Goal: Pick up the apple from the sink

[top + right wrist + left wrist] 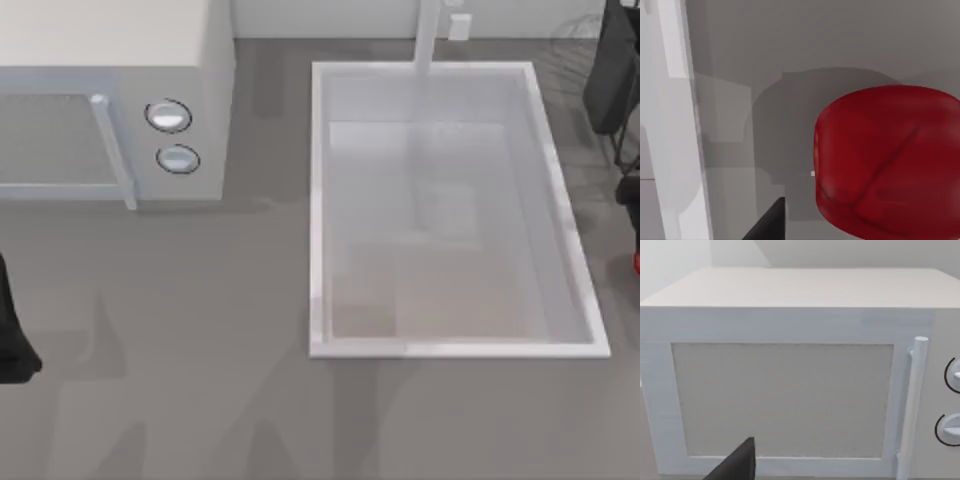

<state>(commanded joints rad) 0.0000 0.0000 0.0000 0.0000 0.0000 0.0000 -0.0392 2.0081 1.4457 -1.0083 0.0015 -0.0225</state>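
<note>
A glossy, bright red apple [887, 162] looms close before the right wrist camera, hanging above the grey table surface [805, 55], with one dark finger [767, 225] of the right gripper beside it. Whether that gripper is pinching the fruit or standing spread cannot be told from here. In the top view, a sliver of the red apple [637, 264] sits at the far right edge of the table, outside the basin and just below the black body of the right arm [615, 70].

The large white rectangular sink [318, 200] with its raised rim lies right of centre, its pale smooth bottom bare, and its white faucet post [428, 35] rises at the far rim. In the right wrist view the white rim [677, 125] runs just beside the apple's shadow.

At the table's left edge, the left arm [12, 335] is parked as a dark shape; a dark finger [737, 465] of its gripper points at the white microwave [790, 290], and its spread cannot be told. The microwave [110, 60] stands at the far left with its grey door window, white bar handle [112, 150] and two round knobs [170, 116].
</note>
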